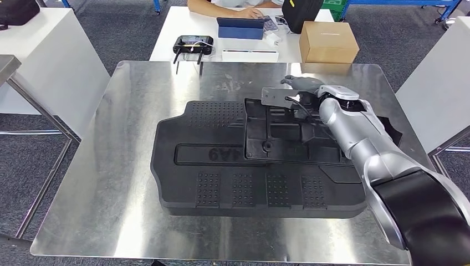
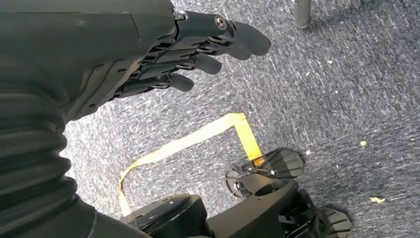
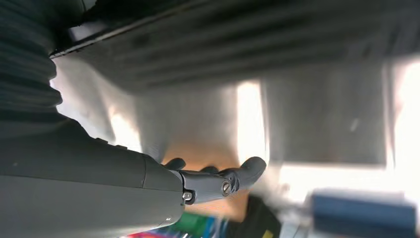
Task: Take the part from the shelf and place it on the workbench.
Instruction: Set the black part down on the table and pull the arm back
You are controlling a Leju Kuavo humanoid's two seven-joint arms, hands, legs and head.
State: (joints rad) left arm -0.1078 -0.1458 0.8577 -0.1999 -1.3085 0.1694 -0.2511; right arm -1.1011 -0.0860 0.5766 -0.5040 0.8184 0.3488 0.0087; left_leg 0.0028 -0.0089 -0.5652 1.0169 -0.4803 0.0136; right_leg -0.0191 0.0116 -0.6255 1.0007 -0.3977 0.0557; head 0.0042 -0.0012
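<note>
A steel workbench [image 1: 127,183] is seen from the head view, its bare metal sheet flanked at the far left by a white table [image 1: 50,55]. A large black moulded panel [image 1: 221,183] lies flat near the middle of the workbench, studded patches visible on its upper face. A smaller black part [image 1: 277,136] is laid on top of the panel, overlapping its right half. Beyond the workbench, a second white table [image 1: 183,27] carries a black controller [image 1: 193,44], a blue tablet [image 1: 240,27] and a cardboard box [image 1: 328,41]; a person's hand [image 1: 252,12] rests at the tablet. The right hand [image 1: 302,84] is held at the far edge of the part, the silver right arm [image 1: 360,138] reaching across the part from the lower right. In the right wrist view the fingers [image 3: 250,168] are extended and spread, with nothing held between them. In the left wrist view the left hand [image 2: 198,44] hangs over grey carpet [image 2: 346,99] marked with yellow tape [image 2: 198,139], its fingers apart and only loosely curved, nothing grasped.
</note>
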